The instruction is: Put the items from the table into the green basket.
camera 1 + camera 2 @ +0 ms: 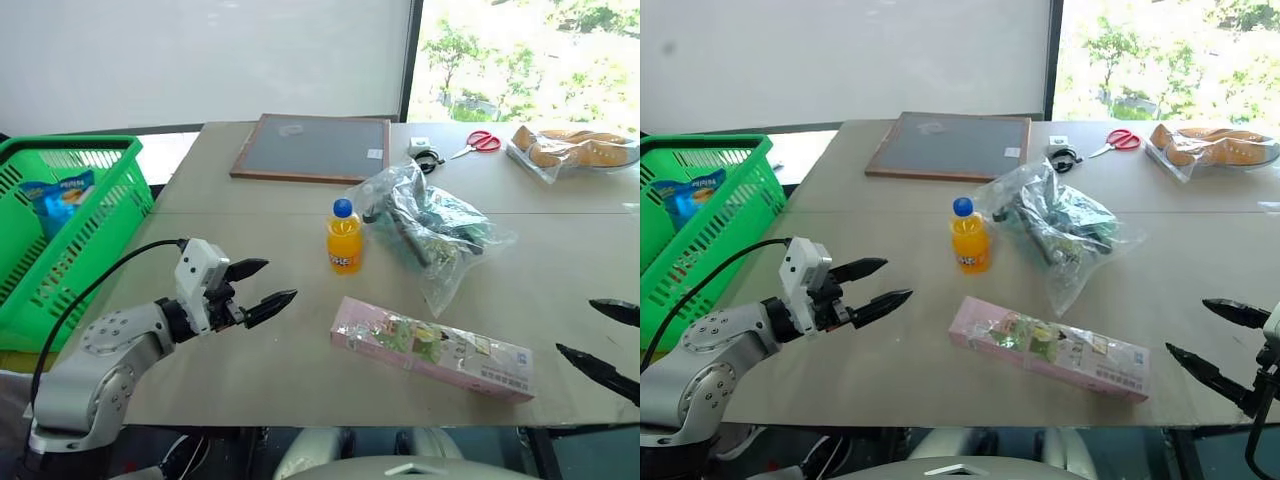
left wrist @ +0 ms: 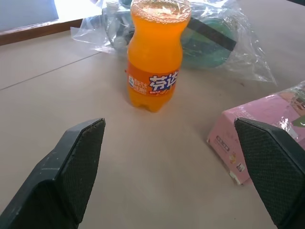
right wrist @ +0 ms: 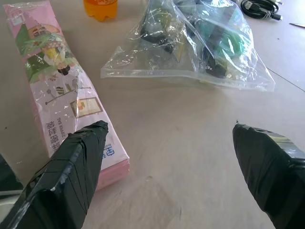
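On the beige table (image 1: 250, 350) stand an orange-drink bottle (image 1: 344, 237) with a blue cap, a crinkly clear plastic bag (image 1: 430, 229) of dark goods just right of it, and a long pink floral carton (image 1: 431, 348) lying nearer the front edge. The green basket (image 1: 60, 240) sits off the table's left side with a blue snack pack inside. My left gripper (image 1: 262, 287) hovers open over the table, left of the bottle (image 2: 155, 57) and pointing toward it. My right gripper (image 1: 607, 343) is open at the right edge, just right of the carton (image 3: 62, 81).
A framed dark board (image 1: 312, 148) lies at the back middle. Red-handled scissors (image 1: 478, 143), a black cable and a bag of pastries (image 1: 575, 149) are at the back right. A seam crosses the tabletop behind the bottle.
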Action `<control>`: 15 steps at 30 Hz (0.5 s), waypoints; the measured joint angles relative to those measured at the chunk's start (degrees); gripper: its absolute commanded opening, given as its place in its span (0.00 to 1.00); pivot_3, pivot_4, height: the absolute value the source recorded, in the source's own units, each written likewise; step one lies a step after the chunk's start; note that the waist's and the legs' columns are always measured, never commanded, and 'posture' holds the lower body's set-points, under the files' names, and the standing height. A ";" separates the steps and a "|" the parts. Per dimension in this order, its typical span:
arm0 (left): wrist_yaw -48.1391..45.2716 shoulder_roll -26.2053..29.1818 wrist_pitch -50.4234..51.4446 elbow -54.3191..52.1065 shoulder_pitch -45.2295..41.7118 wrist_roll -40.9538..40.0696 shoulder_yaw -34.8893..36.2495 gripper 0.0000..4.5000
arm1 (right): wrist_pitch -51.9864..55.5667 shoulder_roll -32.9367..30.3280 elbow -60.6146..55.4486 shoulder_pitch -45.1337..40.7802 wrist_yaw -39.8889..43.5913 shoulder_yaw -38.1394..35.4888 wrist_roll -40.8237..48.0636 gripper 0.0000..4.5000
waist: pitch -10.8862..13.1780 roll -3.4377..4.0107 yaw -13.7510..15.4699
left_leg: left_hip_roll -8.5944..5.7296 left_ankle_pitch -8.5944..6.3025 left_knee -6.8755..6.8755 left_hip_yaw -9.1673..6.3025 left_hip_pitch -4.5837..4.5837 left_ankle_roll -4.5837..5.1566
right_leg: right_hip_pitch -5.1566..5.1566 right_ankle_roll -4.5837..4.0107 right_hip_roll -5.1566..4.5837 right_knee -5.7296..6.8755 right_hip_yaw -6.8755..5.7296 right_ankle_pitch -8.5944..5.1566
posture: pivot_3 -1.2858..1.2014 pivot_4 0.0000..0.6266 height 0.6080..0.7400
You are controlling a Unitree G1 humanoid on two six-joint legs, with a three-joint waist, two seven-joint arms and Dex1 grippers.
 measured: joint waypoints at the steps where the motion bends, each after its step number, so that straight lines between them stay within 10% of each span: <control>1: 0.01 0.00 0.01 0.00 0.00 -0.02 0.00 1.00 | -0.33 0.03 0.09 0.10 0.00 0.02 -0.11 1.00 | 0.02 0.01 0.02 | 0.00 0.00 0.00 0.00 -0.01 0.00 | 0.00 0.00 0.00 0.00 0.00 0.00 | 0.51 0.06 1.00; 15: -1.56 2.43 -0.77 -5.45 -2.19 -1.58 -0.80 1.00 | 14.47 -1.57 0.60 -35.25 -21.89 37.02 -0.55 1.00 | -0.12 -0.12 0.31 | -0.01 0.23 -0.01 0.03 -0.21 -0.17 | -0.30 -0.01 0.03 0.04 0.04 0.04 | 0.55 0.05 1.00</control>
